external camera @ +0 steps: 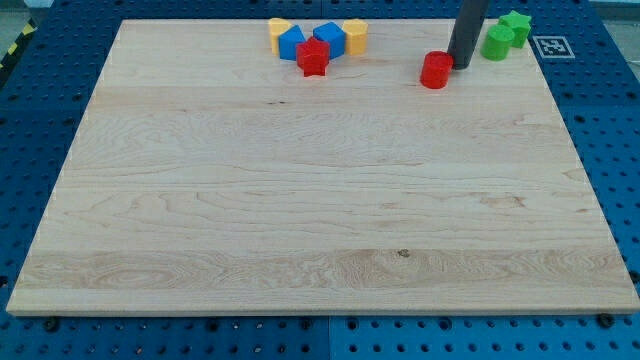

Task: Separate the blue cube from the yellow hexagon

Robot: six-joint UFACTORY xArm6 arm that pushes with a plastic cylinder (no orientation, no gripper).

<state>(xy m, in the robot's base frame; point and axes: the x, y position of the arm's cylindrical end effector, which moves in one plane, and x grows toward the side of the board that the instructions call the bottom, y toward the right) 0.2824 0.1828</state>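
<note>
Rod only, no claw. My tip (pixel 461 66) touches red cylinder block's (pixel 435 71) right side. Blue cube (pixel 330 37) w/ yellow hexagon block (pixel 354 35) touching, well left of cylinder. Wedge tip between, push cube leftward.

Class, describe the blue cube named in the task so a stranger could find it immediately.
Start at the wooden board's top edge, at the five-block cluster left of centre. The blue cube is the right-hand blue block, touching the yellow hexagon and above-right of the red star.
</note>
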